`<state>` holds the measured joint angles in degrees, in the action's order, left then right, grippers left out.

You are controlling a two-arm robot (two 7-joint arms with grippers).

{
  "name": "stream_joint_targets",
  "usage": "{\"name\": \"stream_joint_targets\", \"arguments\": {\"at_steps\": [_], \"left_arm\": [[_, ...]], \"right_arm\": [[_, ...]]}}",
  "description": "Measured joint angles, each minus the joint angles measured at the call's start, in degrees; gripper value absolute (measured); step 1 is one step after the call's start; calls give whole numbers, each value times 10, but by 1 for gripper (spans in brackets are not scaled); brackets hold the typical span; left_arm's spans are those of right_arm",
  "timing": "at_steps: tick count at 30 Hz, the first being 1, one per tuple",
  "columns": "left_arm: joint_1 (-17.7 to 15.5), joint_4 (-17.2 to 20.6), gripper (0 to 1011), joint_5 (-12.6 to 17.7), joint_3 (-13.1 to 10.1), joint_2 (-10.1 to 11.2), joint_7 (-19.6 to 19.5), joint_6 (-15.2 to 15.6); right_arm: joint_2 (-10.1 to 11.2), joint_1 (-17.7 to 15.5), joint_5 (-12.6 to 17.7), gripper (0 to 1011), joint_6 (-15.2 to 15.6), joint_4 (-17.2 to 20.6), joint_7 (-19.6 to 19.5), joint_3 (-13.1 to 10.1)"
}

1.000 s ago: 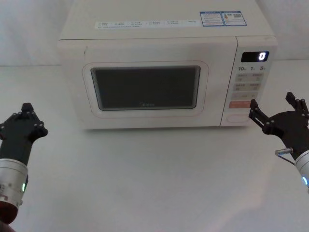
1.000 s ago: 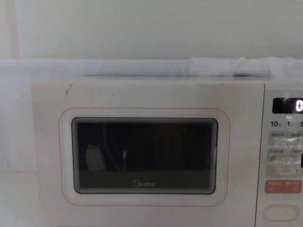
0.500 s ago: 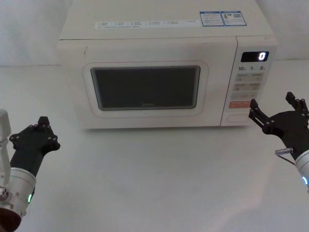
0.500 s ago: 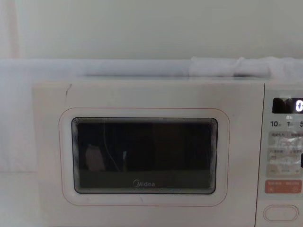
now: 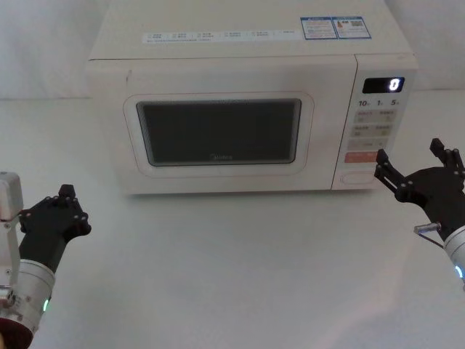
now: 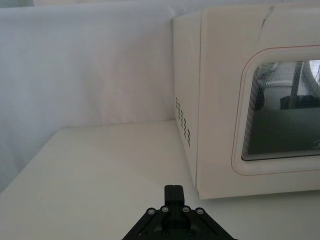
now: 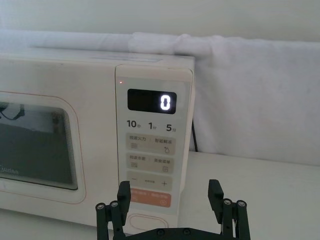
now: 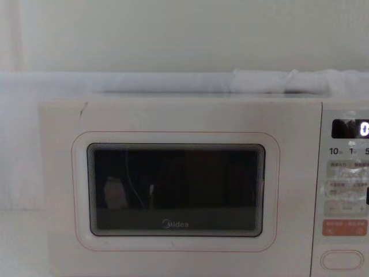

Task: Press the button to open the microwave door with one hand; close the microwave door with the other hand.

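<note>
The microwave door (image 5: 221, 127) sits shut and flush with the oven front, filling the centre of the head view, so the opening step is the one in hand and nothing has been pressed yet. The button (image 7: 145, 221), the wide pill-shaped key at the bottom of the control panel, lies in the lower middle of the right wrist view, framed between the two prongs of the right end effector (image 7: 170, 201).

That end effector hovers at the right edge of the head view, just beside the panel's lower corner but not touching it. Its fingers are spread wide and hold nothing.

The left end effector (image 5: 56, 219) is moving low at the lower left of the head view, well apart from the door, over the bare desk (image 5: 240, 269). Its fingers are closed together.

The next move likely calls for the right end effector to advance with one fingertip aimed squarely at the button, avoiding the orange-pink key (image 7: 147, 199) just above it.
</note>
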<state>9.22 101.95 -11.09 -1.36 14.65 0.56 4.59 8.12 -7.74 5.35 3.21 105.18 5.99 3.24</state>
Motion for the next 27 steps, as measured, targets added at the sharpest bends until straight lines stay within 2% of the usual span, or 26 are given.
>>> {"name": "stream_joint_targets", "arguments": {"at_steps": [6,9,11,13,14,20,21,23,27], "left_arm": [[0,0,0,-1,0,0,0,0],[0,0,48,-1,0,0,0,0],[-1,0,127,-2,0,1,0,0],[-1,0,144,-2,0,1,0,0],[-1,0,197,-2,0,1,0,0],[-1,0,371,-3,0,1,0,-1],[-1,0,430,-3,0,1,0,-1],[-1,0,452,-3,0,1,0,-1],[-1,1,596,-3,0,1,0,-1]], "right_arm": [[0,0,0,1002,0,0,0,0],[0,0,0,1002,0,0,0,0],[0,0,0,1002,0,0,0,0],[0,0,0,1002,0,0,0,0],[0,0,0,1002,0,0,0,0],[0,0,0,1002,0,0,0,0],[0,0,0,1002,0,0,0,0],[0,0,0,1002,0,0,0,0],[0,0,0,1003,0,0,0,0]]}}
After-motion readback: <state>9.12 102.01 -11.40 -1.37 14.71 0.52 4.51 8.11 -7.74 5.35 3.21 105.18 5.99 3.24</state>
